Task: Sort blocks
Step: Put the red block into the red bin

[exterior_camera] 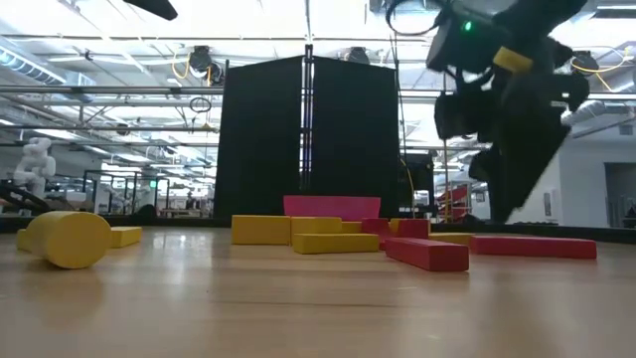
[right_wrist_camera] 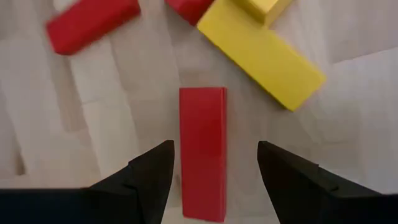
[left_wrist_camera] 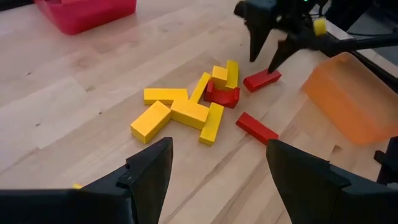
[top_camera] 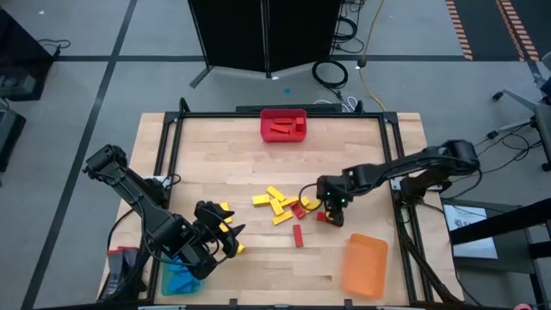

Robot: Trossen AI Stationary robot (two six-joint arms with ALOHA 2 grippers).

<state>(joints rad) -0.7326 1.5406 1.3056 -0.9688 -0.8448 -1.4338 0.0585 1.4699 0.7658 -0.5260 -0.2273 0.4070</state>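
Note:
Yellow and red blocks lie in a loose pile at the table's middle, with one red block flat on the wood nearer me. My right gripper hangs over the pile's right end, open and pointing down. Its fingers stand on either side of a lone red block that lies flat and lengthwise between them, gaps showing on both sides. My left gripper waits open near the front left, with a few yellow blocks lying beside it. In the left wrist view it faces the pile.
A red bin with red blocks in it sits at the far edge. An orange bin lies at the front right, and a blue bin at the front left under my left arm. Bare wood lies between the pile and the red bin.

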